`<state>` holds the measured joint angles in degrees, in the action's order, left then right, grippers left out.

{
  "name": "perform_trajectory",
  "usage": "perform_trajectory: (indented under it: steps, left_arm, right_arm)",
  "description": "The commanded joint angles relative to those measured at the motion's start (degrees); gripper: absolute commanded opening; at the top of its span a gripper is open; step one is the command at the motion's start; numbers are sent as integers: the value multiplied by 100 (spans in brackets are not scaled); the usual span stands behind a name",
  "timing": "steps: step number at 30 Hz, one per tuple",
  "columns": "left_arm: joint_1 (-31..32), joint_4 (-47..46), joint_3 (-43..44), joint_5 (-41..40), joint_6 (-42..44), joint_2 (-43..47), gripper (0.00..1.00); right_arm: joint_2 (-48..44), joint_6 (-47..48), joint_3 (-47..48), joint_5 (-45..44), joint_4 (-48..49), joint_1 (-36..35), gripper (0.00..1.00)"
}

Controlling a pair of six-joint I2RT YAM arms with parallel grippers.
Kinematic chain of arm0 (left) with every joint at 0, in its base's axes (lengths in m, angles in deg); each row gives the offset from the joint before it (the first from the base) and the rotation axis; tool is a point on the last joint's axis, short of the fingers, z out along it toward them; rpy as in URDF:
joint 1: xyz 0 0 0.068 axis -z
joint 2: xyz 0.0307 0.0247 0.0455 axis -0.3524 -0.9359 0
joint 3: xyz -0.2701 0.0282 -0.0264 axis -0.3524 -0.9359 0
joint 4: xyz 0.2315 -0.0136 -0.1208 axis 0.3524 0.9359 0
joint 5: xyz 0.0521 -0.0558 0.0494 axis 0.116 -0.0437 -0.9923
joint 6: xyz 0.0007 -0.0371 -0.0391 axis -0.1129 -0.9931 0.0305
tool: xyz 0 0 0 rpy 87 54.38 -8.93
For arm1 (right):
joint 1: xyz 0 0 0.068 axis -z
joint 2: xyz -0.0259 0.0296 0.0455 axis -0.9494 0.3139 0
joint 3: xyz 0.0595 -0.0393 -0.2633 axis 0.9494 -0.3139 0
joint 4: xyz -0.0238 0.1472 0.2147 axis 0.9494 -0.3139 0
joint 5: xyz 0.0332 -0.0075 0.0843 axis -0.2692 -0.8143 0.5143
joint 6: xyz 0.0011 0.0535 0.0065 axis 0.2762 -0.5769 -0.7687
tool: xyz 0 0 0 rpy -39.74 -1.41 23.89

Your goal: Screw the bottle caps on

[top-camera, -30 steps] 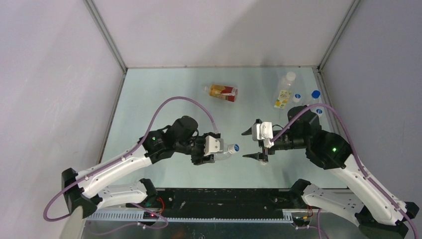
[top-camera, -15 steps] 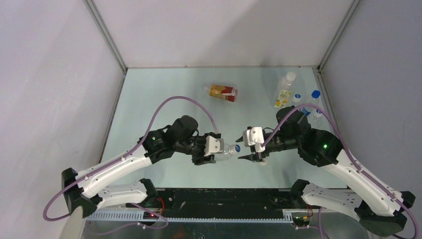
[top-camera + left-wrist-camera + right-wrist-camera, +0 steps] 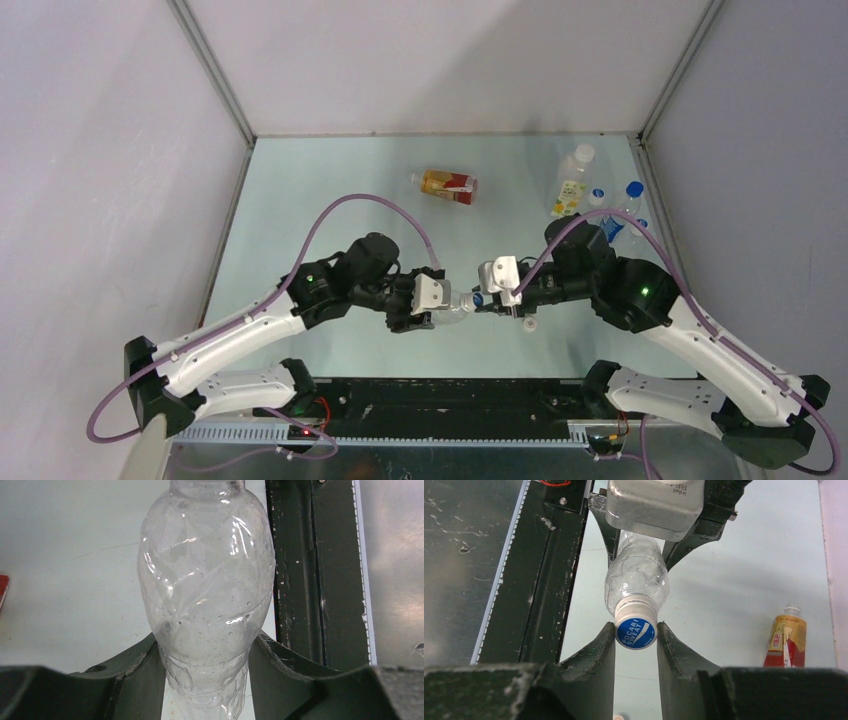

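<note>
The fingers (image 3: 600, 652) of your right gripper (image 3: 635, 629) stand narrow, 1 on each side of the blue cap (image 3: 636, 633), and they appear to touch its rim. This cap sits on the neck of the clear bottle (image 3: 636, 582), which is held at a steep slant over the table (image 3: 330, 200). At the other end of the clear bottle, your left gripper (image 3: 206, 647) is clamped on the lower body, with its 2 fingers (image 3: 137, 667) pressing into the thin wall.

I judge 3 risks:
- If the cap sits tilted on the thread, your turn can cross it and jam.
- If your right wrist is not in line with the clear bottle, the cap can slip from the pads.
- The wall is soft, so the clear bottle can twist or crumple in the left grip.

A small white cap (image 3: 529, 324) lies just beside the cap end of the clear bottle; a low wrist can knock it away.
</note>
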<state>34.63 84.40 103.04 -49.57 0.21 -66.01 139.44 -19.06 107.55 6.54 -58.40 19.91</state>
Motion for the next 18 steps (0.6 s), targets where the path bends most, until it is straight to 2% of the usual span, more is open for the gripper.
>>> perform_trajectory:
  steps: [1, 4, 7, 10, 11, 12, 13, 16, 18]
  left_arm:
    - [45, -384, 332, 7, -102, 20, 17]
    - [138, -743, 206, -402, -166, 129, 17]
    - [257, -1221, 9, -1225, -145, 300, 18]
    - [486, -1481, -214, -2231, 44, 431, 18]
    - [547, -1607, -251, -2499, 94, 447, 18]
    - [659, -1661, -325, -2944, 230, 475, 18]
    - [726, -1822, -373, -3150, 297, 519, 18]
    - [959, -2180, -648, -3889, 571, 624, 18]
    - [998, -2344, -768, -3955, 674, 696, 18]
  right_arm:
    - [73, -362, 236, -154, 196, -106, 24]
    - [194, -1286, 232, -293, 342, -115, 8]
    - [384, -2543, 229, -807, 610, -113, 1]
    - [557, -4592, 235, -1734, 780, -103, 0]
    - [640, -5008, 234, -2230, 843, -94, 0]
    - [673, -5760, 233, -2420, 865, -77, 0]
    - [744, -6089, 230, -2668, 902, -72, 0]
    - [920, -7565, 231, -2852, 972, 7, 0]
    - [974, -8145, 232, -2760, 1071, 74, 0]
